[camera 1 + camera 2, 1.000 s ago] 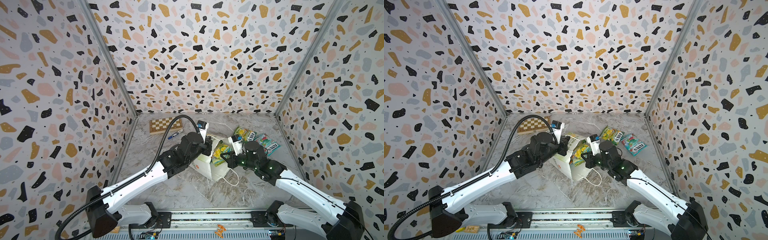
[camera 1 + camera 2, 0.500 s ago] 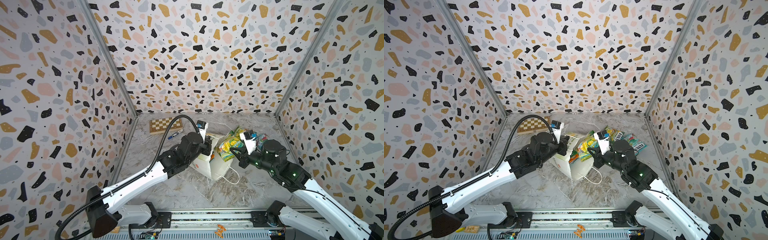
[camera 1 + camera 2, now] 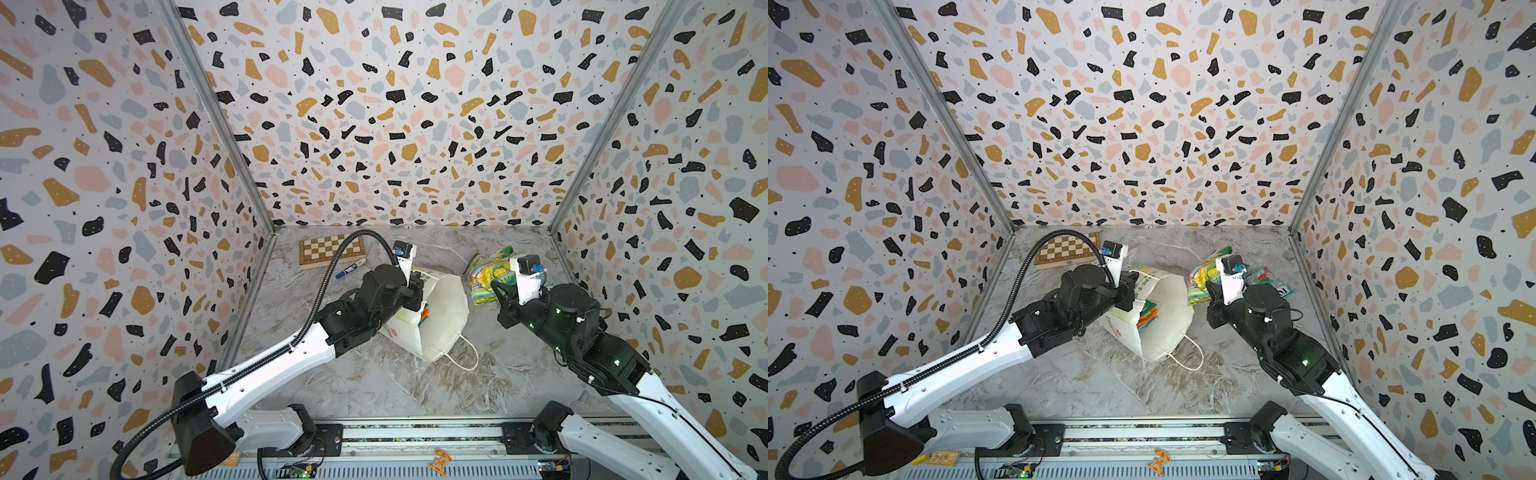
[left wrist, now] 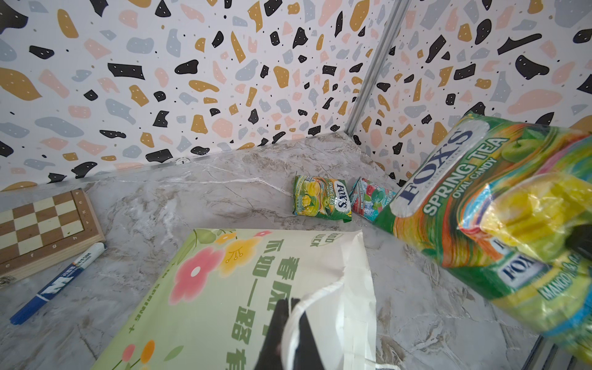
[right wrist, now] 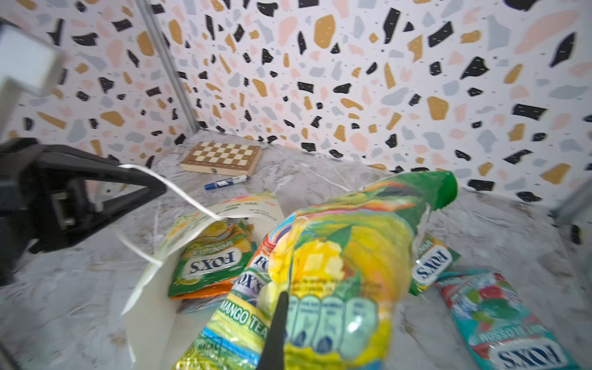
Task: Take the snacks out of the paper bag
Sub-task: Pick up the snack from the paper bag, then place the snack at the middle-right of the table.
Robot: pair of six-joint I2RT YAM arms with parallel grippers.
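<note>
6 snack pkts visible, 1 paper bag, 1 chessboard, 1 marker.

Beside paper bag, green packet: "FOX'S SPRING TEA OVAL CANDY"; mango packet: "FOX'S MANGO TEA". Bag face: green Chinese characters.

- Both top views are bright and evenly lit, with only a faint, soft shadow beside the paper bag.
- Wide lenses splay the wall corner posts outward toward the upper edges.
- The left wrist view is crisp far off but soft on the near green-yellow packet.
- The right wrist view is motion-smeared throughout, and the packet's gloss shows pale glare.
</note>
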